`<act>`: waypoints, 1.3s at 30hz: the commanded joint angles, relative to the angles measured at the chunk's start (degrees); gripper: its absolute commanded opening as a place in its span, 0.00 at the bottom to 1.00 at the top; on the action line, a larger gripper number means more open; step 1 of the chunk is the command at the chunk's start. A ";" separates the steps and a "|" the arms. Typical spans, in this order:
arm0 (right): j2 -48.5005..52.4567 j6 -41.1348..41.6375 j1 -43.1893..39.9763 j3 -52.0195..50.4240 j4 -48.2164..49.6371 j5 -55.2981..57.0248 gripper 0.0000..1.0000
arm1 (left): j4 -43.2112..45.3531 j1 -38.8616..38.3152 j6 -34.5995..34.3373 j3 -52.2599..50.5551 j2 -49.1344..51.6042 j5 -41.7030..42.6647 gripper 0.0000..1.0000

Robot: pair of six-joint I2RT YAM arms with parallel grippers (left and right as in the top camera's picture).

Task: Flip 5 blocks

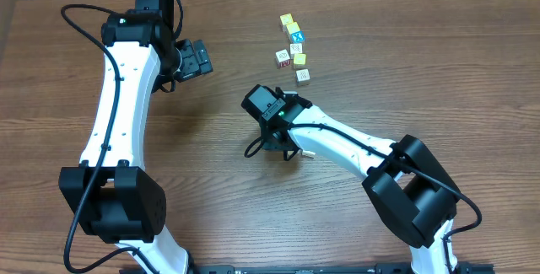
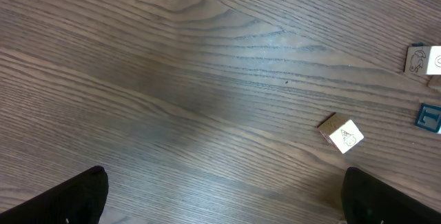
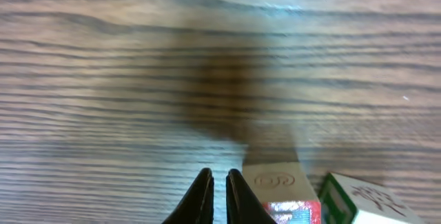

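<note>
Several tiny cubes lie in a loose cluster at the back of the table, among them a red-bordered block [image 1: 283, 56], a white block [image 1: 296, 48] and a cream block [image 1: 302, 75]. My left gripper [image 1: 196, 57] hovers left of the cluster, its fingers [image 2: 86, 195] spread wide open over bare wood with one pale block [image 2: 343, 135] ahead to the right. My right gripper [image 1: 274, 145] is low over the middle of the table. In the right wrist view its fingertips [image 3: 219, 182] are shut with nothing between them, just left of a cream-and-red block [image 3: 279, 186] and a green-bordered cube [image 3: 358, 200].
Three yellow-topped cubes [image 1: 287, 21] [image 1: 299, 60] and a blue-topped cube [image 1: 294, 34] sit in the same cluster. A blue-edged cube [image 2: 431, 116] and another pale one [image 2: 424, 59] show at the right edge of the left wrist view. The wooden table [image 1: 211, 181] spreads around both arms.
</note>
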 commanded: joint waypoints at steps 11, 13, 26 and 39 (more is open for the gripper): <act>-0.17 0.72 -0.15 1.16 -2.25 0.20 0.11 | 0.07 -0.44 -0.52 -0.20 1.31 0.28 1.00; -0.17 0.72 -0.15 1.16 -2.73 0.20 0.11 | 0.07 -0.44 -0.52 -0.20 1.29 0.28 1.00; -0.17 0.70 -0.15 1.16 -6.03 -3.69 0.16 | 0.04 -0.44 -0.52 -0.20 1.29 0.28 1.00; -0.20 0.46 -0.26 1.70 -7.41 -5.62 0.16 | 0.07 -0.44 -0.52 -0.20 1.29 0.28 1.00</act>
